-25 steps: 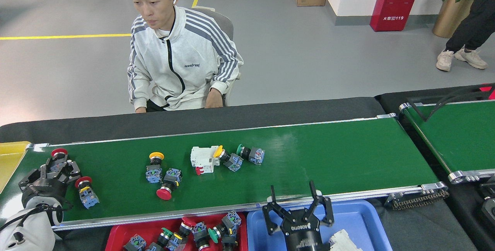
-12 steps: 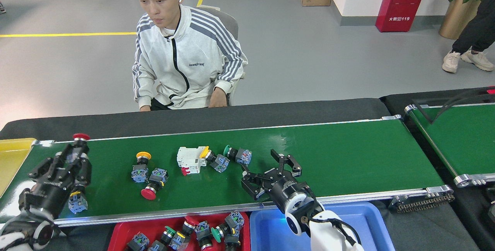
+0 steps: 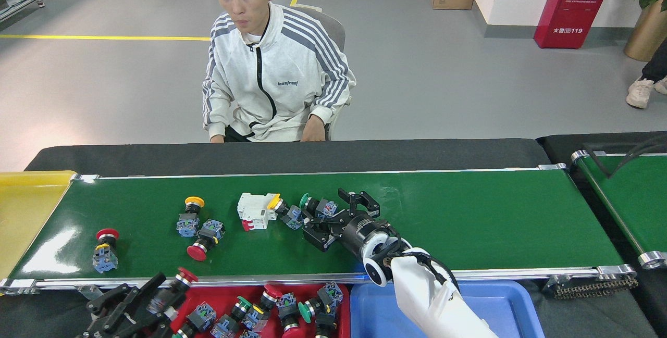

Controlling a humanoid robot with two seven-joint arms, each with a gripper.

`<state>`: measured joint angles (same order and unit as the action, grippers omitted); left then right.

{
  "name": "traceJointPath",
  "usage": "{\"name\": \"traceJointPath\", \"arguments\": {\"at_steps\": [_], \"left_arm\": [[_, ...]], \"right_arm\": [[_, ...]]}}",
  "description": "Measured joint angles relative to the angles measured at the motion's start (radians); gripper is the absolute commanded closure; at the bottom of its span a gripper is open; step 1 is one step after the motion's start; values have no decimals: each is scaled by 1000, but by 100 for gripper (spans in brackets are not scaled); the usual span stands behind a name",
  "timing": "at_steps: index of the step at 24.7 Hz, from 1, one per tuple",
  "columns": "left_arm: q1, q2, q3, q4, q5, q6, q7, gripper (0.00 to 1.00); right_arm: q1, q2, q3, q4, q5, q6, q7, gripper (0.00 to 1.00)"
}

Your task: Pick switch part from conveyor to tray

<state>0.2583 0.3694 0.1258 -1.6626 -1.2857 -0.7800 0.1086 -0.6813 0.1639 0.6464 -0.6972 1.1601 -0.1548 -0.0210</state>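
Since half a second ago, both arms have moved: the right gripper (image 3: 329,220) has slid left along the conveyor (image 3: 469,218) up to the green-capped switch (image 3: 316,206), and the left gripper (image 3: 156,292) has dropped off the belt to the lower left of the frame, carrying a red-capped switch (image 3: 180,282) over the edge of the red tray (image 3: 208,299).

Each switch part is a round coloured cap on a black collar with a blue-grey contact block behind it. Five still lie on the belt: one green-capped, two yellow-capped ones (image 3: 284,209) (image 3: 190,216), and two red-capped ones (image 3: 204,240) (image 3: 105,249). One white breaker (image 3: 255,210) lies among them at mid-belt, touching the yellow switch beside it.

At the belt's centre, the right gripper's black fingers stand spread, one above and one below the green switch's block, without a clear grip on it. On the left, the fingers are pinched on the red-capped switch.

At the bottom centre, the red tray holds a heap of switches, too overlapped to count. One blue tray (image 3: 500,307) sits just right of it, and one yellow bin (image 3: 21,208) at the left edge.

One person in a white striped jacket (image 3: 271,83) sits behind the belt.
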Motion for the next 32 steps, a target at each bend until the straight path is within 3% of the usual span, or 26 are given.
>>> {"name": "traceJointPath", "arguments": {"at_steps": [1, 4, 8, 10, 11, 14, 18, 23, 24, 25, 26, 27, 28, 32], "left_arm": [[2, 0, -11, -5, 0, 0, 0, 3], [6, -13, -27, -12, -5, 0, -6, 0], [-35, -28, -13, 3, -5, -2, -11, 0], [-48, -37, 12, 41, -5, 124, -12, 0], [-55, -37, 27, 71, -5, 218, -12, 0], [-84, -30, 74, 189, -5, 413, -12, 0], [-90, 8, 165, 293, -4, 482, -12, 0], [-146, 42, 183, 372, -2, 490, -12, 0], [-176, 55, 184, 407, -2, 490, -12, 0], [-202, 66, 183, 439, -2, 491, -12, 0], [-232, 84, 180, 474, -2, 491, -12, 0], [-254, 102, 176, 503, -2, 494, -12, 0], [-278, 120, 171, 537, -2, 490, -12, 0], [-385, 137, 161, 714, -3, 445, -13, 0]], "right_arm": [[-3, 0, 1, 19, -2, 0, 0, 3], [-6, 0, 6, 52, -8, -1, -1, 9], [-20, 0, 30, 61, -6, -3, -1, 58], [-22, 0, 64, 61, -7, -6, -4, 90], [-25, 0, 78, 61, -7, -9, -6, 99], [-26, 3, 107, 57, -7, -9, -25, 99], [-25, 3, 125, 33, -6, 2, -45, 99], [62, -4, 225, -206, 1, -23, -53, 97], [88, -12, 263, -260, 4, -30, -53, 89], [109, -23, 303, -310, 9, -34, -53, 66], [130, -29, 338, -350, 17, -37, -53, 33], [152, -29, 364, -376, 25, -37, -54, 12], [178, -27, 386, -393, 34, -39, -54, 3], [219, -13, 402, -410, 46, -42, -54, 1]]}}
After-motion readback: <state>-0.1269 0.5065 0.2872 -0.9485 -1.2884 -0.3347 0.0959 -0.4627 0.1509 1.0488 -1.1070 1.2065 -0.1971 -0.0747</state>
